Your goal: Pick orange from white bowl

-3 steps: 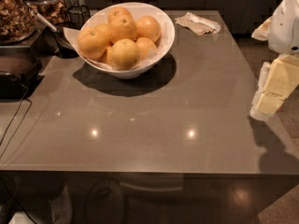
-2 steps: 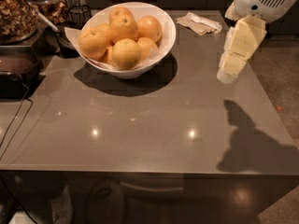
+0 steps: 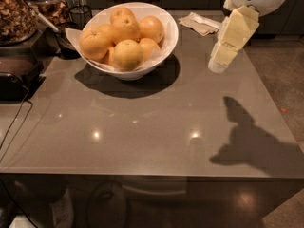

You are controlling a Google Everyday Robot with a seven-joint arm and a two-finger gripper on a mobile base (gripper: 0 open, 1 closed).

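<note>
Several fruits heap in the white bowl (image 3: pixel 170 44) at the table's (image 3: pixel 142 132) far left. The orange (image 3: pixel 151 28) lies on the heap's right side, close to the rim. The gripper (image 3: pixel 217 64) hangs above the table well to the orange's right, outside the bowl and pointing down. It is open. A crumpled napkin (image 3: pixel 202 23) lies behind it.

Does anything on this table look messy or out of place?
Only small things. A crumpled napkin lies at the far edge of the table, behind the gripper, which hangs over the right side, apart from the white bowl. Its paper lining pokes out over the left rim. The oranges sit piled inside, none spilled.
</note>
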